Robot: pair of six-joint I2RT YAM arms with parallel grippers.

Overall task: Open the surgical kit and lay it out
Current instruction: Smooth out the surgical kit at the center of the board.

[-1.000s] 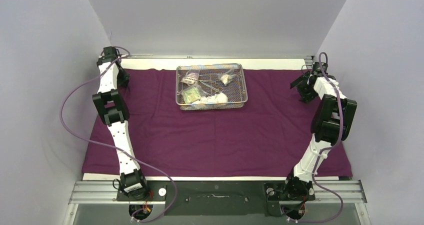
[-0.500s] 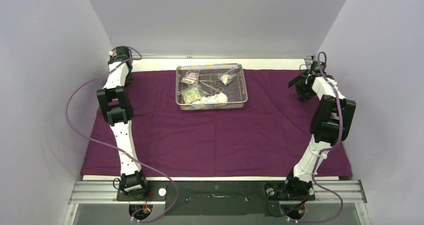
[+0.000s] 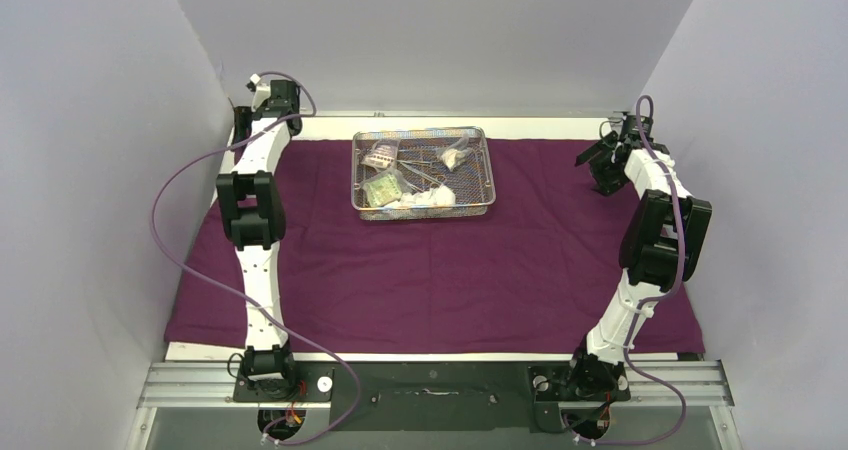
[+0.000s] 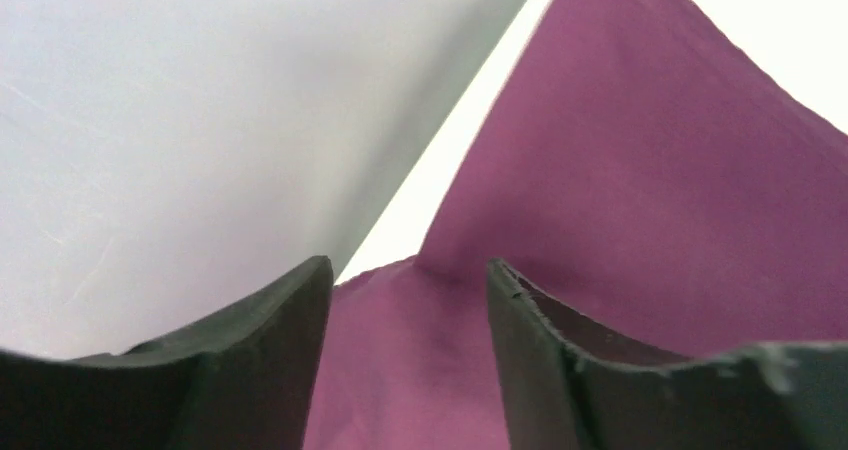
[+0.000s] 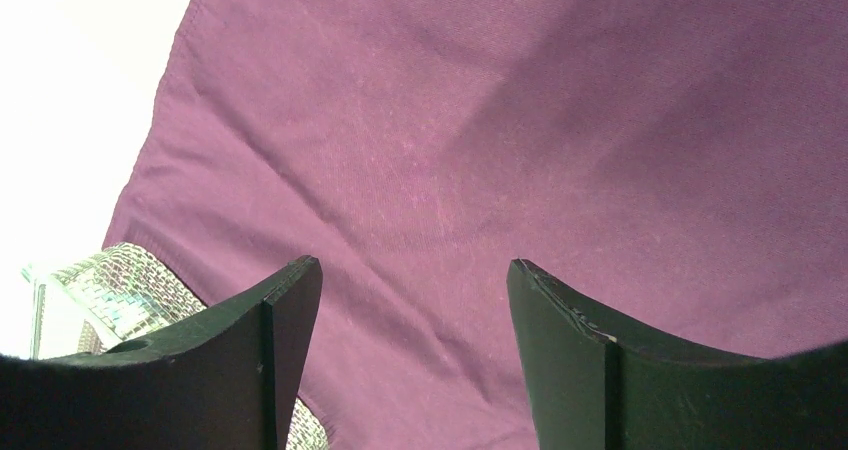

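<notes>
All the purple cloth wrap (image 3: pixel 430 280) lies spread on the desk (image 3: pixel 330 128), with the loaded wire-mesh tray (image 3: pixel 425 215) near its far edge. The left gripper (image 4: pixel 408 265) and right gripper (image 5: pixel 412 265) flank the tray, well apart from it, jaws apart and empty. Unwrapping looks done; unloading calls for a reach inward.

Robotics lab cell: bare grey walls (image 3: pixel 430 40), arms (image 3: pixel 262 270) bolted to aluminium rail (image 3: pixel 190 382).

Enclosure: plain pale grey back wall (image 3: pixel 430 40), left wall (image 3: pixel 90 170), right wall (image 3: pixel 775 170), evenly lit. White table (image 3: pixel 550 128). Aluminium rail (image 3: pixel 190 382) along near edge.
</notes>
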